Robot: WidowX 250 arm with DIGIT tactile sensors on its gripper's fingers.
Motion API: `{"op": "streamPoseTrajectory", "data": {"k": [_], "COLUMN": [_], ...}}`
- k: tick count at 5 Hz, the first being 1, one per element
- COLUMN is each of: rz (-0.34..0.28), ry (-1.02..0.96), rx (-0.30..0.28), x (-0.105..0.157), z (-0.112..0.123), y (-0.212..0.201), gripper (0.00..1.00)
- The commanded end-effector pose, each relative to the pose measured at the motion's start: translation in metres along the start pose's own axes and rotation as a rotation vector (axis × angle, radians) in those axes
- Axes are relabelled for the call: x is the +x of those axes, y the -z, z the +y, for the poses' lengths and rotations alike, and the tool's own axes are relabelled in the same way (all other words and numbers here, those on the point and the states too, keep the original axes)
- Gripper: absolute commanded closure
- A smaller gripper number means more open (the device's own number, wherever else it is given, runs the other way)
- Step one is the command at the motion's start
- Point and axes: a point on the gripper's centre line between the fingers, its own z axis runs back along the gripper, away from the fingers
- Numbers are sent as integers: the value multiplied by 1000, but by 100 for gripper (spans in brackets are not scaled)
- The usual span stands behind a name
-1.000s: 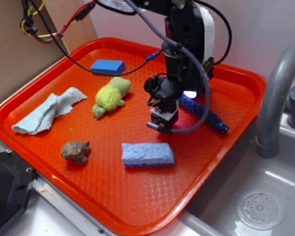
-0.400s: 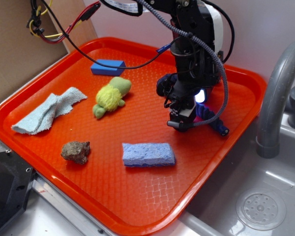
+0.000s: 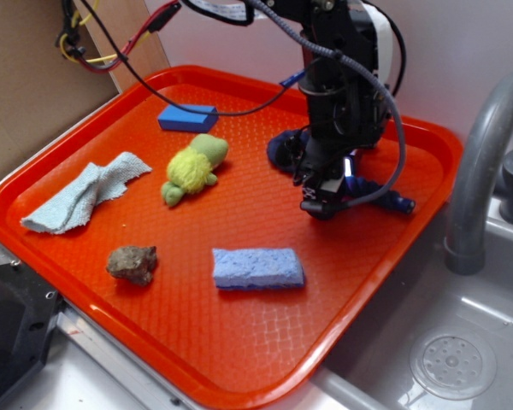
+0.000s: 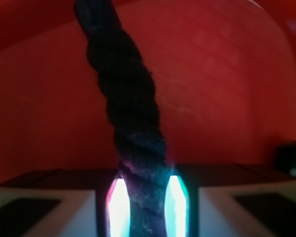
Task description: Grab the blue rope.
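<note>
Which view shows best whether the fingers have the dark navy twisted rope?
Wrist: the dark navy twisted rope runs between the gripper fingers, filling the gap. Exterior shows only rope portions either side of the arm.

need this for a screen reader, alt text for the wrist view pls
A dark twisted rope runs up the frame from between the tool's two glowing fingers, which press against it on either side. Behind it lies a red tray.

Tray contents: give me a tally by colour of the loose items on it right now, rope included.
Blue: 4: blue rope, sponge, block, cloth
Yellow-green: 1: plush toy
Brown: 1: rock
Total: 6 on the orange tray
</note>
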Motion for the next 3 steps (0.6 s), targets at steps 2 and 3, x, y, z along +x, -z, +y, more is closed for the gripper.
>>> {"op": "streamPoseTrajectory", "data": {"k": [2,3], "rz": [-256,-199], "ry": [-765,-1013], "rx": [28,-9], "x": [-47,-76], "z": [-27,-32], "y": [-139,-188], "gripper": [100,100]}}
